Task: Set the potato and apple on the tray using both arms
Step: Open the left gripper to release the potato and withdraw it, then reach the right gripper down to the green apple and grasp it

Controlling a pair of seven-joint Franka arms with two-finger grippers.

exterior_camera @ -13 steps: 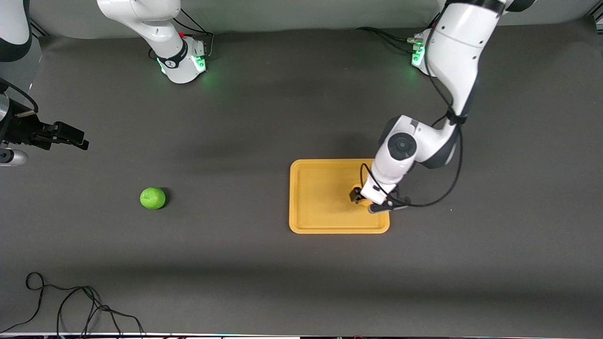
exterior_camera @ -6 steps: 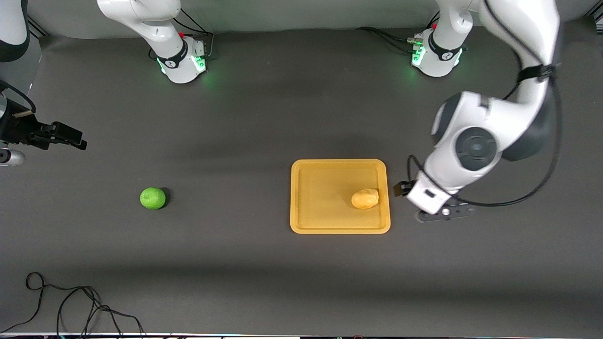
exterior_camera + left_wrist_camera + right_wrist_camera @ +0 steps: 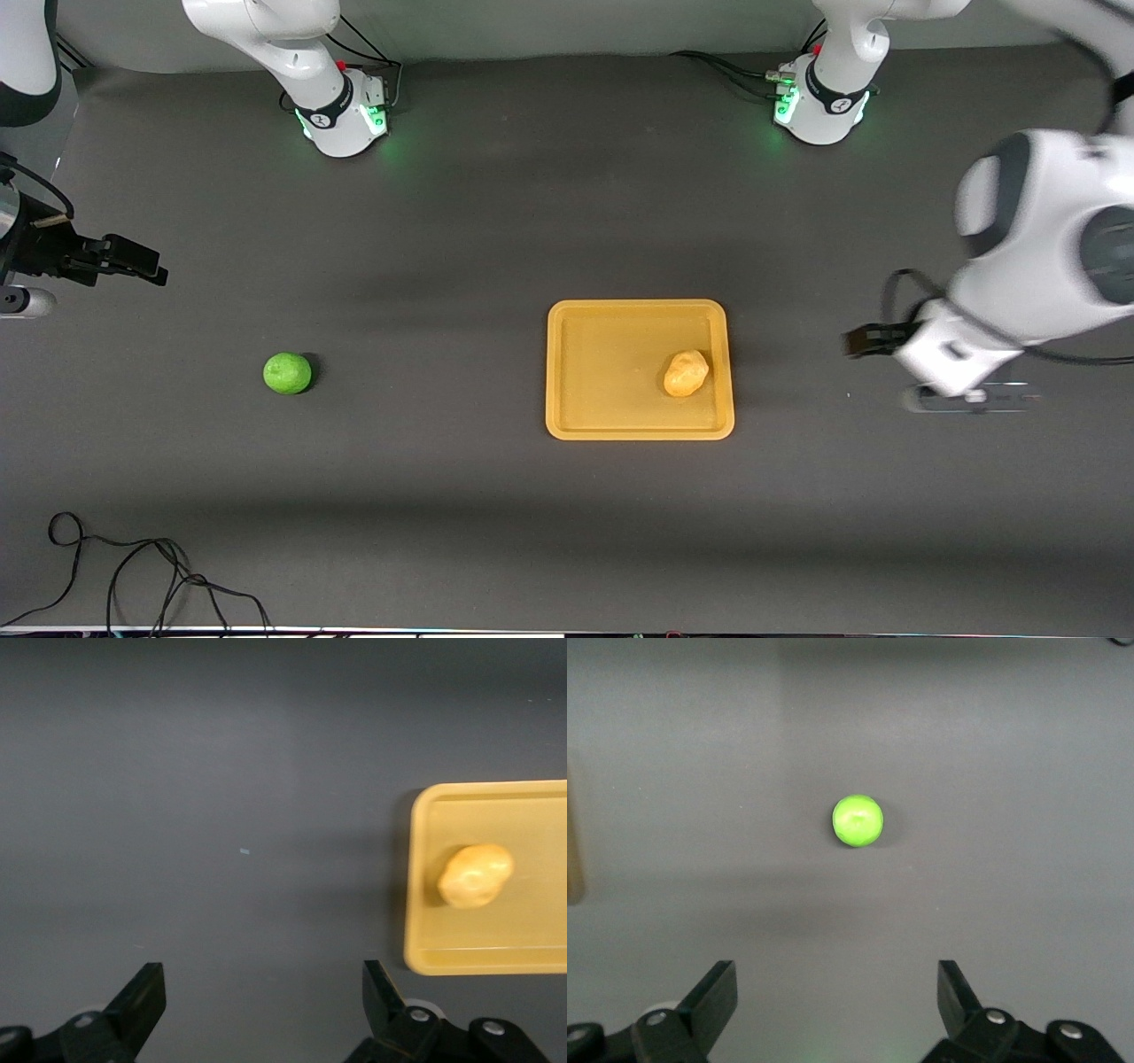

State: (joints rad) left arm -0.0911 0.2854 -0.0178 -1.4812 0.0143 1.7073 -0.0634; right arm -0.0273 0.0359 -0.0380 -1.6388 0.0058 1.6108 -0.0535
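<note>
Fingers [image 3: 146, 1001] apart, potato [image 3: 686, 373] on tray [image 3: 602, 354]

Front view high, facing bases; left wrist view downward (shares tray [image 3: 423, 904]); right wrist shares apple [image 3: 858, 821]

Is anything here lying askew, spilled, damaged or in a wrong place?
Nothing stands out. The potato lies inside the tray, which sits square on the table, and the apple rests whole on the table toward the right arm's end.
</note>
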